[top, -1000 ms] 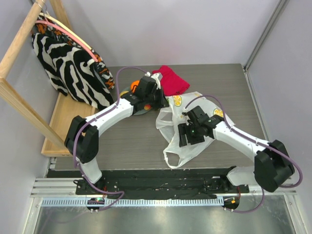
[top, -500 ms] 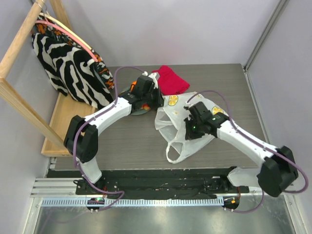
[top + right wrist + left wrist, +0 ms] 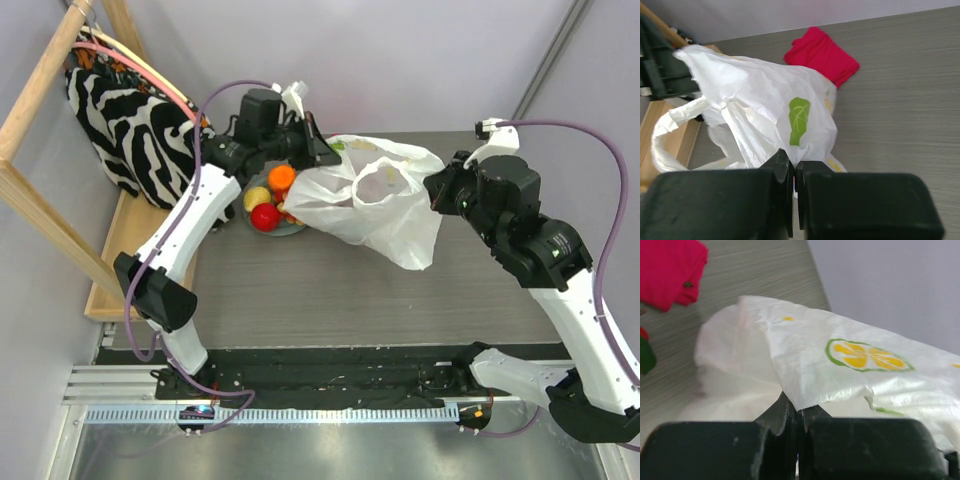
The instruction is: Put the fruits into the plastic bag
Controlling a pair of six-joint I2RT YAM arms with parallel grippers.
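The plastic bag (image 3: pixel 372 205), white with lemon and leaf prints, hangs stretched above the table between both grippers. My left gripper (image 3: pixel 322 156) is shut on the bag's left edge (image 3: pixel 855 370), its jaws (image 3: pixel 798 412) pinching the film. My right gripper (image 3: pixel 436 196) is shut on the right side, with the bag (image 3: pixel 765 105) bunched into its jaws (image 3: pixel 794 167). The fruits lie on a grey-green plate (image 3: pixel 292 229) left of the bag: a red apple (image 3: pixel 265 217), a yellow fruit (image 3: pixel 256 197) and an orange (image 3: pixel 283 177). Smaller ones also show beside the bag.
A zebra-striped garment hangs from a wooden rack (image 3: pixel 40 200) at the far left. A crimson cloth (image 3: pixel 822 55) lies on the table behind the plastic bag, also in the left wrist view (image 3: pixel 670 270).
The right gripper has shut on the bag. Both arms have risen and spread, lifting the bag off the table. The left arm has moved off the plate, so the fruits now show.
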